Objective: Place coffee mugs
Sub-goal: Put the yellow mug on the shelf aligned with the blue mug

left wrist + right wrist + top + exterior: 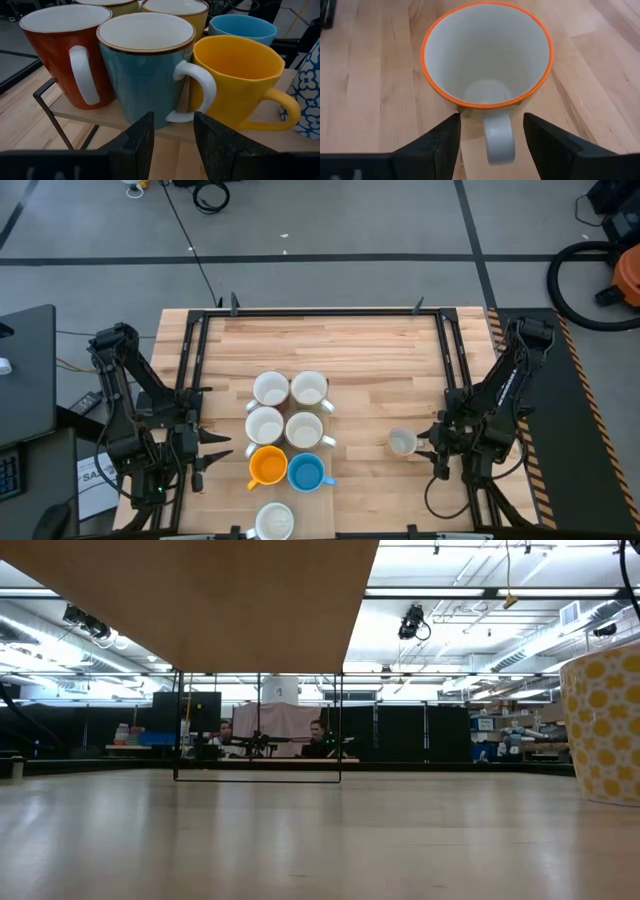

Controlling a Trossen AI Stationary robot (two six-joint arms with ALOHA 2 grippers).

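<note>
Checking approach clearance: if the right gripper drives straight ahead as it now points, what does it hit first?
Most likely the white handle of the orange-rimmed white ceramic mug: in the right wrist view it sits between the open fingers of the right gripper, pointing back at it. How near it is remains unclear.

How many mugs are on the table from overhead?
8. Six form a two-by-three block at centre, including the orange mug and bright blue mug; one white-inside mug at the near edge; one orange-rimmed mug by the right gripper.
</note>
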